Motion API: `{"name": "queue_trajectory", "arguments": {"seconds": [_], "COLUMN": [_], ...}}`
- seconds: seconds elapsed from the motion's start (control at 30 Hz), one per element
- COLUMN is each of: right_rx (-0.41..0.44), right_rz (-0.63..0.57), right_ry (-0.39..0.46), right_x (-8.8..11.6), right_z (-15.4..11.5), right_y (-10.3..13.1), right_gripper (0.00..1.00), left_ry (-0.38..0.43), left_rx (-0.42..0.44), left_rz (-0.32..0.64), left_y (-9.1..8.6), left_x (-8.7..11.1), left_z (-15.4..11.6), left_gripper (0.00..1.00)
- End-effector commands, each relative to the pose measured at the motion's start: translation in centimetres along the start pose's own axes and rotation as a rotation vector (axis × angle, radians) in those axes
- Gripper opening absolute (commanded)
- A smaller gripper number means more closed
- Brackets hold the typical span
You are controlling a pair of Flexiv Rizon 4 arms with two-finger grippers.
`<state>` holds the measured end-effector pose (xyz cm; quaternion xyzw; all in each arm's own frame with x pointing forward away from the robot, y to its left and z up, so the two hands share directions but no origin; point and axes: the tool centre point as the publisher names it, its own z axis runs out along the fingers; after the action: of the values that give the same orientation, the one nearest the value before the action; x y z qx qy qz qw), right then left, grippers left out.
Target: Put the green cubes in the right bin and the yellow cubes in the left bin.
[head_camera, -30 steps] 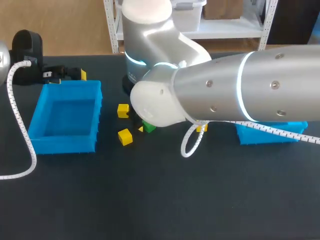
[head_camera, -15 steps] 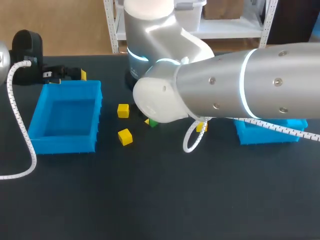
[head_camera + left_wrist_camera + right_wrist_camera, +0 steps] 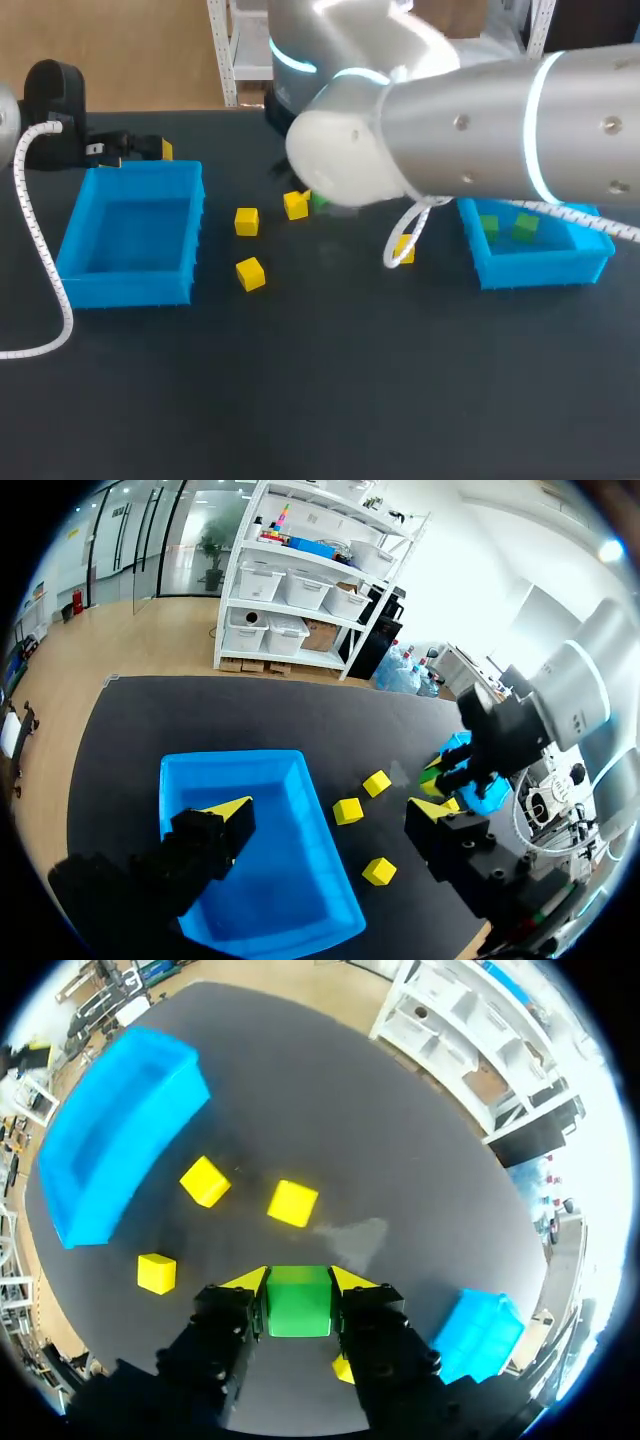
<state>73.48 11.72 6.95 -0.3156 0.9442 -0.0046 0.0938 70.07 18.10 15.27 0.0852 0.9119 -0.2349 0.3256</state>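
Right gripper clamped on green cube, clear of the surface. Looks like the carry step. Next: get over right bin, centre, release. Yellow cubes lie loose between the bins. Left gripper fingers apart, above left bin.

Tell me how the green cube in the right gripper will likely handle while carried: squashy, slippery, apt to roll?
Probably stiff: the green cube shows straight edges inside the right gripper. Its flat faces meet both fingers squarely, so slipping seems unlikely. Set down, it should sit flat, not roll.
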Motion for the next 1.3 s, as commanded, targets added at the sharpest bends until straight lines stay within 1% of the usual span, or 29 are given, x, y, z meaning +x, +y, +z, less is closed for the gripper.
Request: {"name": "queue_trajectory", "arguments": {"seconds": [0.03, 0.27, 0.4, 0.6, 0.77, 1.0, 1.17, 1.3], "right_rx": [0.001, 0.024, 0.044, 0.07, 0.093, 0.097, 0.088, 0.074], "right_rz": [0.027, 0.095, 0.138, 0.187, 0.231, 0.321, 0.378, 0.445], "right_ry": [-0.059, -0.095, -0.115, -0.126, -0.119, -0.151, -0.163, -0.178], "right_x": [1.6, 2.8, 3.9, 6.1, 8.4, 11.2, 13.1, 14.6], "right_z": [-2.1, -4.6, -5.9, -7.2, -7.8, -8.3, -7.7, -6.8], "right_y": [-1.7, -4.8, -7.0, -9.8, -12.2, -14.7, -16.0, -17.0], "right_gripper": [0.0, 0.0, 0.0, 0.0, 0.0, 0.0, 0.0, 0.0], "left_ry": [-0.006, -0.006, -0.006, -0.006, -0.006, -0.006, -0.006, -0.006], "left_rx": [0.01, 0.01, 0.01, 0.01, 0.01, 0.01, 0.01, 0.01], "left_rz": [0.002, 0.002, 0.002, 0.002, 0.002, 0.002, 0.002, 0.002], "left_y": [0.2, 0.2, 0.2, 0.2, 0.2, 0.2, 0.2, 0.2], "left_x": [0.1, 0.1, 0.1, 0.1, 0.1, 0.1, 0.1, 0.1], "left_z": [0.0, 0.0, 0.0, 0.0, 0.0, 0.0, 0.0, 0.0], "left_gripper": [1.0, 1.0, 1.0, 1.0, 1.0, 1.0, 1.0, 1.0]}}
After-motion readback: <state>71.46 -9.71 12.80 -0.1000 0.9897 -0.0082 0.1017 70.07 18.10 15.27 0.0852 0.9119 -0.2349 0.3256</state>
